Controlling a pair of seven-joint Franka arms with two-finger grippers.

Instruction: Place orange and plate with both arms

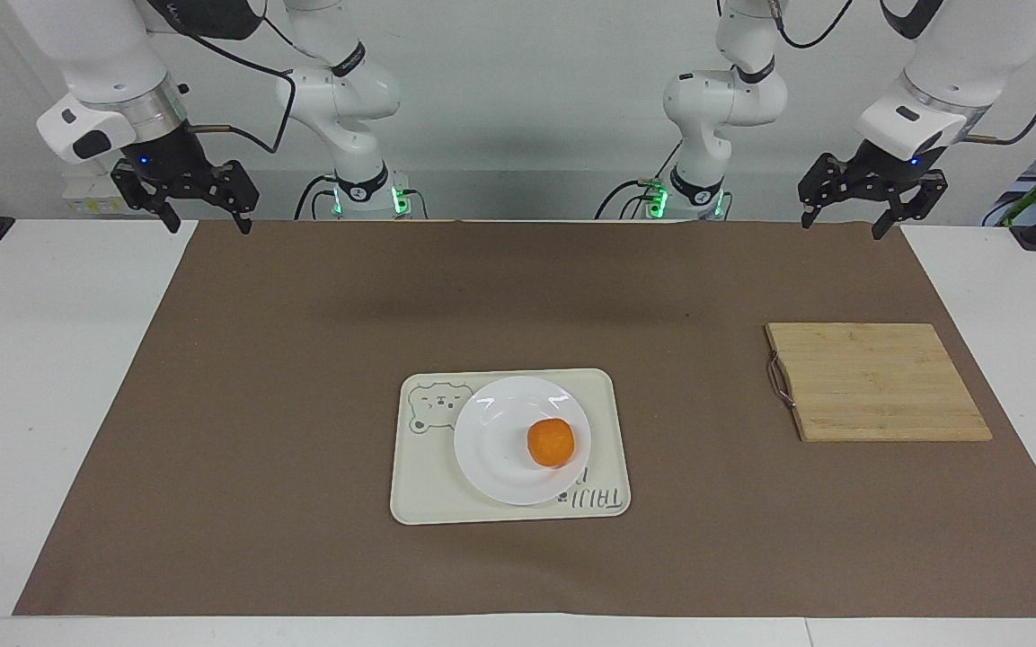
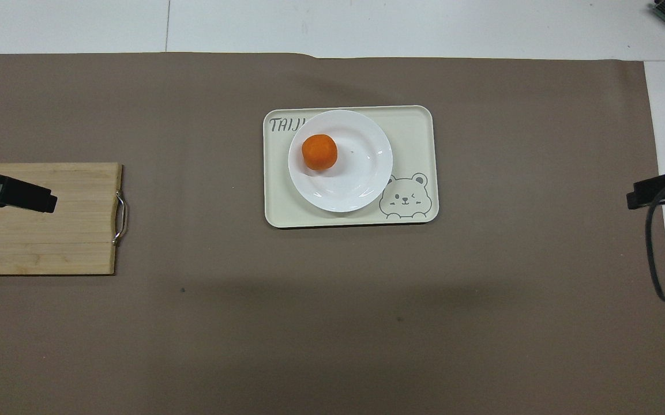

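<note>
Facing view: orange resting on plate, plate sitting on cream bear tray mid-mat, well apart from both arms. Right gripper raised over the mat's corner at its own end, fingers spread, empty. Left gripper raised over the other corner by the robots, fingers spread, empty. Overhead view: orange off-centre on plate, toward the cutting board; only gripper tips showing at the edges. Placing apparently done; nothing visibly left.
</note>
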